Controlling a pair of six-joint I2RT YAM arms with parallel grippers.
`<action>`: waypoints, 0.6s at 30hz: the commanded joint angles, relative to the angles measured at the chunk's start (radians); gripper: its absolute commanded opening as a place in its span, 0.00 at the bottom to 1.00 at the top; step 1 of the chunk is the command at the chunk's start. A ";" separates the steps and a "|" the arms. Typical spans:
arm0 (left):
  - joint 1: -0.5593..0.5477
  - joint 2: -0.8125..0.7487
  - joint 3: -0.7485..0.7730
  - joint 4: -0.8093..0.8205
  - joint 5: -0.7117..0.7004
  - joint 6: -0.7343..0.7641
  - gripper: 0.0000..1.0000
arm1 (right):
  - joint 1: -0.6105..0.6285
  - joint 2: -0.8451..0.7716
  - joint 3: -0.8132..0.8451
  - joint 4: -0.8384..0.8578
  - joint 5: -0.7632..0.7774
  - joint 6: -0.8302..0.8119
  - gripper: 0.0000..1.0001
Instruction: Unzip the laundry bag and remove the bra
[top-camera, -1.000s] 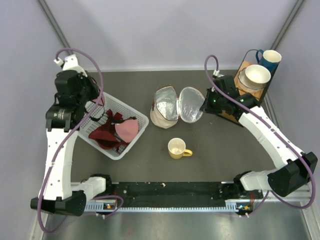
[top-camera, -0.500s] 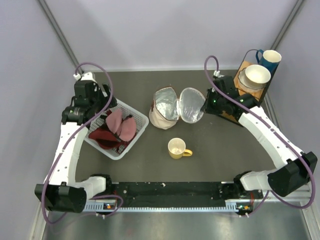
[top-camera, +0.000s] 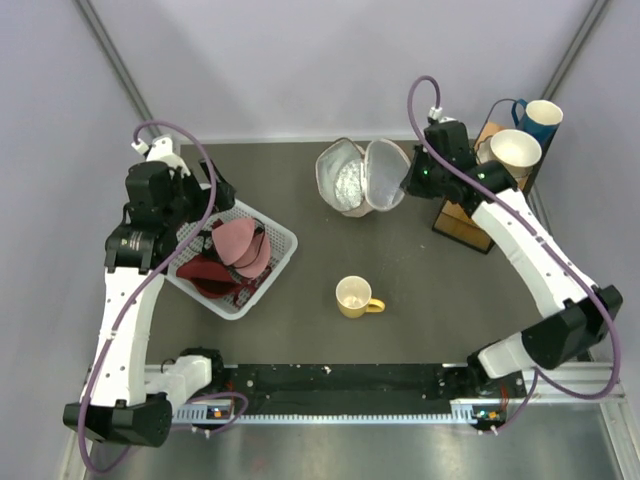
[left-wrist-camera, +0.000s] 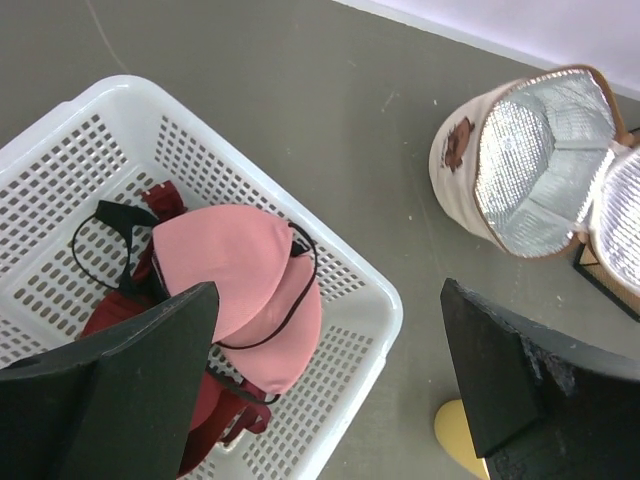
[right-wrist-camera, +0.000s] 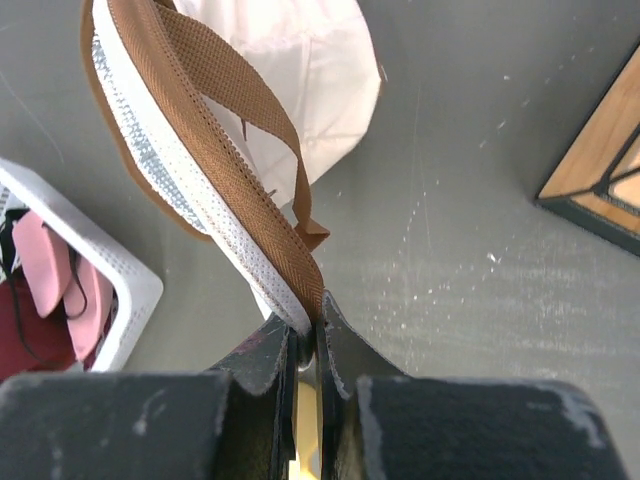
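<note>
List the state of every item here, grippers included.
Cream fabric laundry bag with brown trim: unzipped, lid open.
Pink and maroon padded bra: lying loose, not gripped.
White plastic lattice basket: holds the bra.
Yellow mug: upright, empty.
Left gripper: open.
Right gripper: shut on bag's trim.

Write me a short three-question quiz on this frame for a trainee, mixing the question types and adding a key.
1. Fill in: the left gripper, above the white basket, is ___.
2. True or false: the bra lies inside the laundry bag.
3. What pinches the laundry bag's brown trim? A) the left gripper B) the right gripper C) nothing

Key: 1 open; 2 false, it lies in the white basket; 3 B.
</note>
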 joint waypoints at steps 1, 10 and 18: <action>0.003 -0.025 -0.005 0.029 0.064 -0.016 0.98 | -0.044 0.084 0.097 0.038 0.030 -0.021 0.00; 0.003 -0.031 0.008 -0.014 0.067 0.027 0.97 | -0.101 0.230 0.198 0.033 -0.024 -0.027 0.22; 0.003 -0.014 -0.012 0.020 0.153 0.001 0.95 | -0.102 0.208 0.287 0.030 -0.056 -0.070 0.99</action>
